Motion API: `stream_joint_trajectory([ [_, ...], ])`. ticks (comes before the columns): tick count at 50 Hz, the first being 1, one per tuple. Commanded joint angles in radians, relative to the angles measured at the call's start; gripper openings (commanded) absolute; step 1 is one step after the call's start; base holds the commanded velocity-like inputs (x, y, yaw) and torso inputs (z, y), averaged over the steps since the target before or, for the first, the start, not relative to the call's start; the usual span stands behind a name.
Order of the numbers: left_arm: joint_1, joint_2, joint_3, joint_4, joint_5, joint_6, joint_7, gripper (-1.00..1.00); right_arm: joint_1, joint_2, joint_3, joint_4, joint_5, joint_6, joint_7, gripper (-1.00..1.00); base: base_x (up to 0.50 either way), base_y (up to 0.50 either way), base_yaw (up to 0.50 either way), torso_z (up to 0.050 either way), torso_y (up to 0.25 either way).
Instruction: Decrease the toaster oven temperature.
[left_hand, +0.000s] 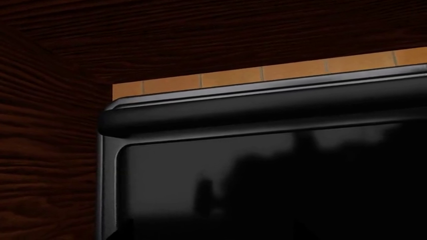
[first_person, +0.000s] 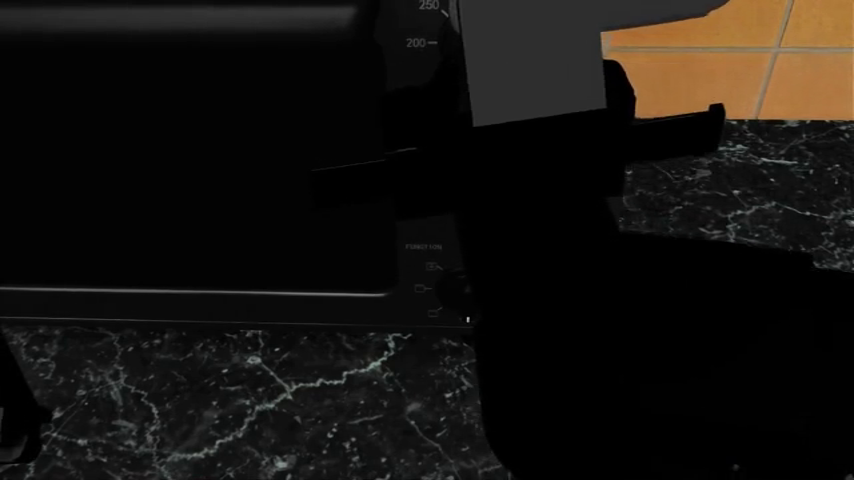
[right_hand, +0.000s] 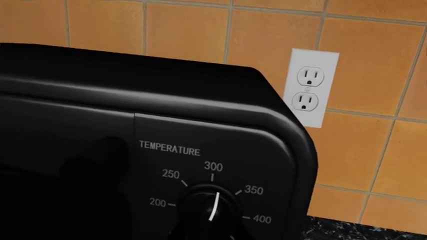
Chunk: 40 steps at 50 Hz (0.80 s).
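We've got the right arm up at the temperature knob to turn it down; pincer state: can't tell.

My left wrist camera looks at the upper corner of the black toaster oven. Its rounded door handle runs across above the dark glass door, which holds faint reflections. Dark wood panelling surrounds the oven, and a strip of orange tiles shows just above its top edge.
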Motion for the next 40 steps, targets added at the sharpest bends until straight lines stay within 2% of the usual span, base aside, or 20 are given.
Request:
stream_joint_trajectory([
  [1,0.002,-0.003,0.009,-0.004,-0.001,0.007,-0.002,1.00,0.061,0.010,-0.029,0.064,0.008,0.065,-0.026,-1.00,0.02,0.00,0.01,0.000,0.000],
  [40,0.005,-0.009,0.021,-0.023,-0.005,0.029,-0.012,1.00,0.226,0.000,-0.158,0.058,0.033,0.314,-0.014,-1.00,0.00,0.00,0.00,0.000,0.000],
])
